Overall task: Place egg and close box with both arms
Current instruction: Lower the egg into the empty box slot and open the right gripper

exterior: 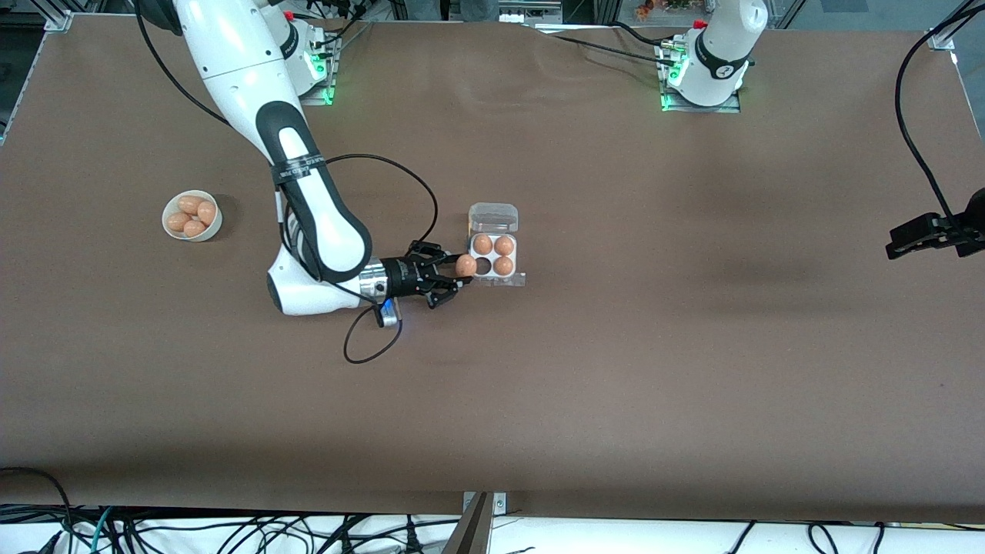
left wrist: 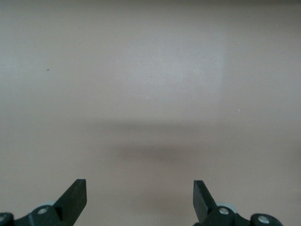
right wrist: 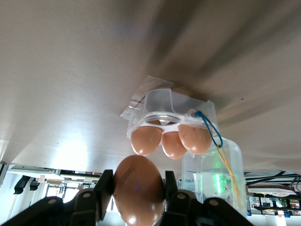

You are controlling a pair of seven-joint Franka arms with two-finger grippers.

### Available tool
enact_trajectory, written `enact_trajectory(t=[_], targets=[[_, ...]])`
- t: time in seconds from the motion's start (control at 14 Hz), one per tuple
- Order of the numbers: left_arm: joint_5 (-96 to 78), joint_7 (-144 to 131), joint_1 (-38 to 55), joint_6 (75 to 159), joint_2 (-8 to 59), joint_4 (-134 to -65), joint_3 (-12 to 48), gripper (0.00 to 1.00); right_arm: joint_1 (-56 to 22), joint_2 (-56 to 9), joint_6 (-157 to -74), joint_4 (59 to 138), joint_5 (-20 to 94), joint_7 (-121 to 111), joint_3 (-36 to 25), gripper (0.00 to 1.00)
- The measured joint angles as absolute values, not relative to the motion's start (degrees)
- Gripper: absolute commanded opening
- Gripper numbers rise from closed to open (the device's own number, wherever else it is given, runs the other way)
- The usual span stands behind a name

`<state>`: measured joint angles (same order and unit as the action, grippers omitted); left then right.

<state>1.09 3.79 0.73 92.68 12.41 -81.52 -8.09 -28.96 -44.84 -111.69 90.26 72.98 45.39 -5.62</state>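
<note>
While the right gripper (exterior: pixel 464 275) pinches the egg (exterior: pixel 465 265) between its jaws just at the edge of the box (exterior: pixel 493 255), beside the one dark unfilled cell, three other eggs (exterior: pixel 503 246) already sit in the white tray. The box's clear lid (exterior: pixel 493 218) stands open on the side toward the robots' bases. The right wrist view shows the egg (right wrist: pixel 138 189) clamped on both sides, with the box (right wrist: pixel 171 113) close ahead. The left gripper (exterior: pixel 929 235) hangs over bare bench at the left arm's end, waiting, jaws spread wide with nothing between them; its fingertips (left wrist: pixel 75 195) frame plain surface. The bench (exterior: pixel 616 369) is a brown matte sheet, slightly rippled near the bases. A round white bowl (exterior: pixel 191 216) holding more eggs sits toward the right arm's end. Black cables (exterior: pixel 231 531) crowd the floor edge nearest the front camera; green lights glow at both arm bases (exterior: pixel 704 96).
</note>
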Motion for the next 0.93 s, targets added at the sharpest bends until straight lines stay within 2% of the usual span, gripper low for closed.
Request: enact_trajectory(t=[0.71, 0.93], targets=[[1.1, 3.8, 0.7, 92.7, 12.4, -81.5, -8.1, 1.0, -29.2, -48.3, -112.1, 90.2, 74.8, 45.3, -2.8, 0.4], [1.1, 3.8, 0.7, 92.7, 12.4, -81.5, -8.1, 1.0, -29.2, -48.8, -112.1, 90.1, 75.0, 45.3, -2.7, 0.45]])
